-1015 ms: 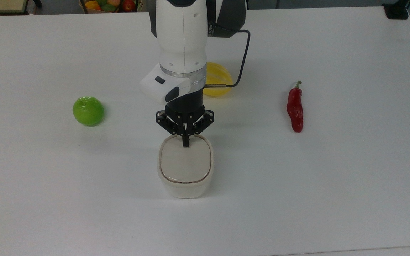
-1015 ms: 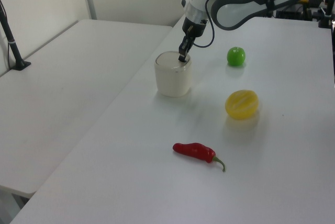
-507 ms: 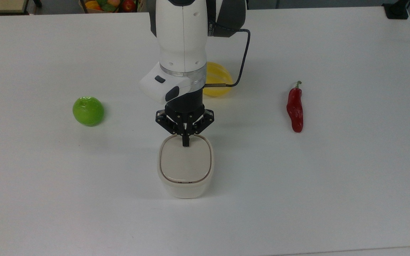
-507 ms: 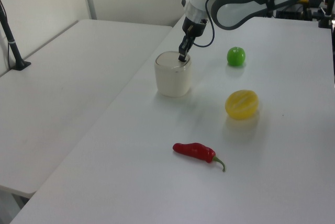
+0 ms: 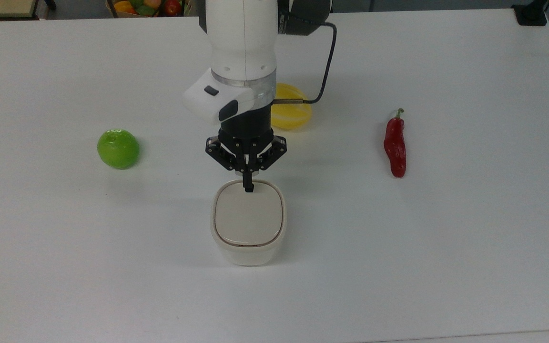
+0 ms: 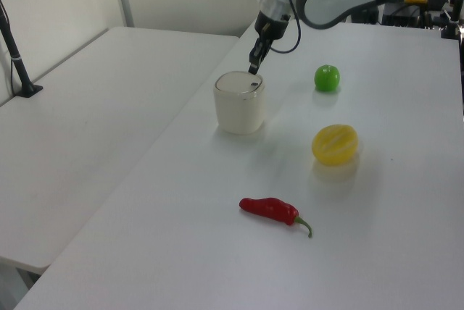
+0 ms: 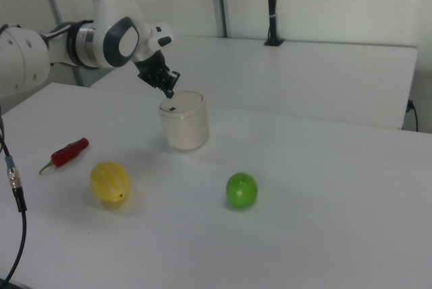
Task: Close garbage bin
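Change since a second ago: the black two-finger gripper [image 5: 248,186] has lifted off the beige lid [image 5: 248,217] and drawn back a little toward the arm's base; a second ago its tip pressed on the lid's rear edge, now it hangs just above that edge. Nothing else on the table has shifted.

Gripper state: fingers clenched together into one narrow point, grasping nothing; seen in the left view [image 6: 254,69] and the right view [image 7: 169,91] clear of the lid.

Bin: the small cream-white rounded-square plastic garbage bin [image 5: 248,252] stands upright near the middle of the white table [image 5: 470,238], lid lying flat and level inside the rim, a thin dark seam running all around it. Small black mark on the lid near the back edge [image 6: 253,85].

Task status: my reading is that the bin is closed and the arm is retreating.

Bystanders: glossy green apple [image 5: 118,148] well apart to the top view's left; ribbed yellow melon [image 5: 293,114] behind the wrist; red chilli pepper [image 5: 394,146] well apart to the top view's right.

Risk, latch: if the lid is merely resting and not caught, it may spring up; cannot tell from here.

Risk, retreat: a low backward pull could carry the wrist or its black cable [image 5: 327,62] into the melon and roll it.

Risk, re-press: another push off-centre at the rear edge could tip or slide the light bin.
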You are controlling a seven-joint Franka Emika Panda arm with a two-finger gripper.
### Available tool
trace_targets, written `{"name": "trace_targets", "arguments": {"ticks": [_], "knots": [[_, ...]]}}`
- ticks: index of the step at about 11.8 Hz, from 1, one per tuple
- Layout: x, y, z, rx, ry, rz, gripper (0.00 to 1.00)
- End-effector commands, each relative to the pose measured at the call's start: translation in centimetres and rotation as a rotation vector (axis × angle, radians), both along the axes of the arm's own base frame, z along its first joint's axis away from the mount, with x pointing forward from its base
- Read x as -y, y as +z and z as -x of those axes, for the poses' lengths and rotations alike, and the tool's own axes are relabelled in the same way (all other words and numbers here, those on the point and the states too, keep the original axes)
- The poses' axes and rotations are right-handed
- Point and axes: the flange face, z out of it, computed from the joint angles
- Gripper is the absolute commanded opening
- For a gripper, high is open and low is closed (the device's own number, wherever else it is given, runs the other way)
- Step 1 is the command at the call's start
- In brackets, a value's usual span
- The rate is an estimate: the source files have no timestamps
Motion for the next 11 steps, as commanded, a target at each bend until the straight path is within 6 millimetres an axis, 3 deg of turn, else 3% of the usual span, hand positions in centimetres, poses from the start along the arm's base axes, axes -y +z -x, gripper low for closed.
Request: {"name": "trace_targets", "arguments": {"ticks": [1,6,9,11], "knots": [[0.8,5.8,3.7,-0.059,-0.015,0.016,0.0],[2.9,10.3,9.4,-0.265,-0.042,0.058,0.0],[4.8,12.5,14.7,-0.355,-0.063,0.076,0.0],[5.7,13.2,16.9,-0.358,-0.06,0.076,0.07]]}}
